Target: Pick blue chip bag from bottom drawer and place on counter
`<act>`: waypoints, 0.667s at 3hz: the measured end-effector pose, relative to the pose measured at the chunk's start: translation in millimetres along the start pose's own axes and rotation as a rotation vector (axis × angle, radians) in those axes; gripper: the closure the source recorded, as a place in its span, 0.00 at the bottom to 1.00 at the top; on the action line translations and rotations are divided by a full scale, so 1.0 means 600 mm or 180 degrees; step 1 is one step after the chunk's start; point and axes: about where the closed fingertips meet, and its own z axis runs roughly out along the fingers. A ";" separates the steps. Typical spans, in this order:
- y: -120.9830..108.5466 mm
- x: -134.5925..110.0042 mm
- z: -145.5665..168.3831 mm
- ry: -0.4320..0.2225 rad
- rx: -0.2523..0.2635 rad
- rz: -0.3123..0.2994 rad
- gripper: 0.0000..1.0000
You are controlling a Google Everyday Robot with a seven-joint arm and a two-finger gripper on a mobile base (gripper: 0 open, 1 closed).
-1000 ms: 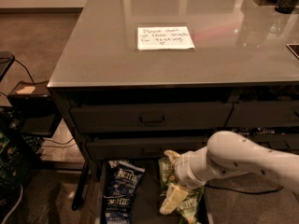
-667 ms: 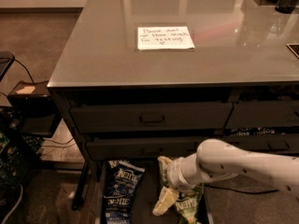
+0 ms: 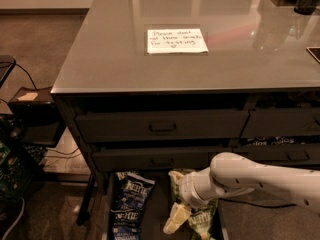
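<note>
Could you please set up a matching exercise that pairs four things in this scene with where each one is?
Things:
1. blue chip bag
2. green chip bag
3. white paper note
4. gripper

Places:
A. flat on the counter
B. lying in the left part of the open bottom drawer
C. lying in the right part of that drawer
D. at the end of the white arm, down in the drawer by the green bag

Pairs: 1-B, 2-C, 3-A, 4-D
</note>
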 end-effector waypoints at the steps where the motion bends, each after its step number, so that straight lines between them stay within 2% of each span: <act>1: -0.007 0.026 0.035 -0.0077 -0.0032 -0.0086 0.00; 2: -0.019 0.046 0.112 -0.0175 -0.0140 -0.0311 0.00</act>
